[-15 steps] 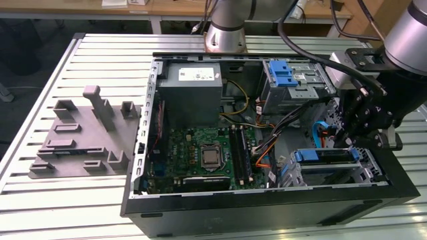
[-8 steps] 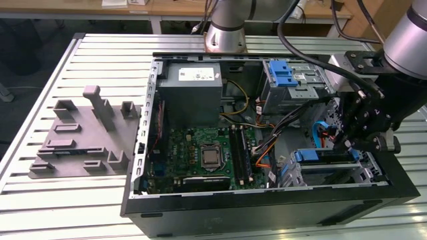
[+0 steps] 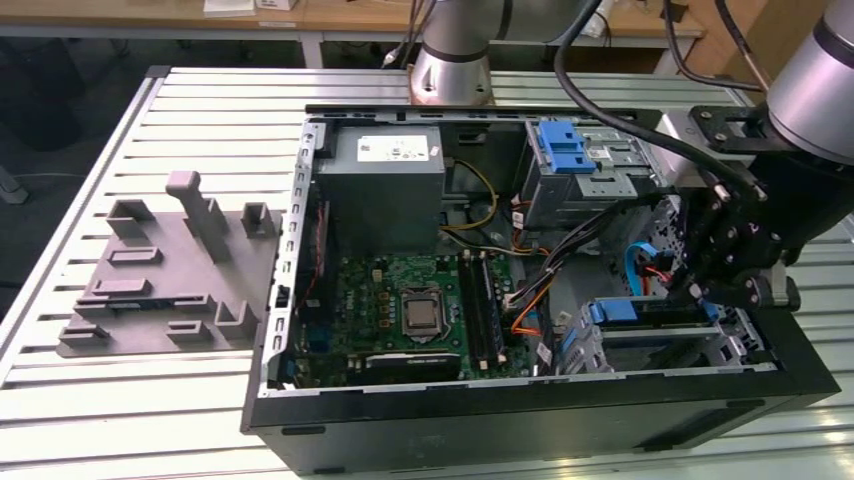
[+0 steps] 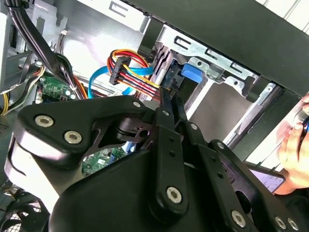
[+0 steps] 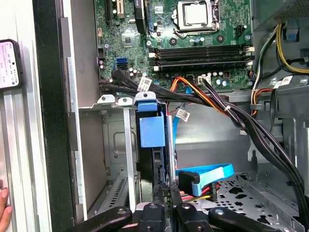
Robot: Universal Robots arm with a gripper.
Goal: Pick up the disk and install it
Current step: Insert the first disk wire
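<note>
The disk (image 3: 647, 318) sits on edge in the metal drive bay (image 3: 727, 345) at the front corner of the open computer case, on the exterior view's right. Its blue rail (image 5: 152, 130) faces up, and its blue tab (image 4: 190, 75) shows beside the bay wall. My gripper (image 3: 697, 295) hangs straight over it. The two thin black fingers (image 4: 166, 111) lie close together, and their tips rest at the disk's upper edge (image 5: 153, 166). In the first wrist view the gripper (image 5: 164, 195) is nearly shut, with the disk's edge between the fingers.
Cable bundles (image 5: 217, 101) and a blue flat cable (image 5: 207, 174) run close beside the bay. The motherboard (image 3: 407, 310), a grey power supply (image 3: 387, 190) and an upper cage with a blue latch (image 3: 567, 150) fill the case. A grey fixture (image 3: 160, 270) lies outside. A person's hand (image 4: 297, 145) holds a phone (image 5: 9, 63) nearby.
</note>
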